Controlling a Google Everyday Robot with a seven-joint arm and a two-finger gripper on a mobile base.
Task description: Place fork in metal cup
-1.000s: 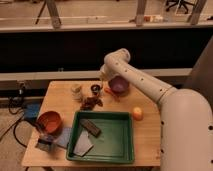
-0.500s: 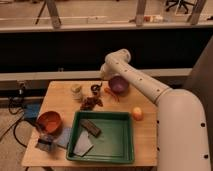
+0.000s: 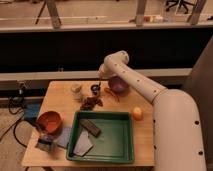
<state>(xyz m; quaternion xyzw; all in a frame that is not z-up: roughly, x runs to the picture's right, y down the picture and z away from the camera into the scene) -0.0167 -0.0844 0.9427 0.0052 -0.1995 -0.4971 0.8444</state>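
The metal cup (image 3: 95, 89) is a small grey cylinder with a dark inside. It stands at the back of the wooden table (image 3: 145, 132), between the cream jar (image 3: 76, 91) and the purple bowl (image 3: 119, 84). My gripper (image 3: 100, 80) hangs from the white arm just above the cup's right rim. A thin dark shape at the cup's mouth may be the fork, but I cannot make it out.
A green tray (image 3: 102, 149) at the front holds a dark bar (image 3: 90, 127) and a grey sponge (image 3: 82, 143). An orange bowl (image 3: 49, 121) sits front left, an orange fruit (image 3: 136, 113) to the right. A brown lump (image 3: 91, 103) and a red-orange piece (image 3: 111, 94) lie near the cup.
My gripper has shifted a little left, away from the purple bowl, and now hangs over the metal cup. Nothing else on the table has moved.
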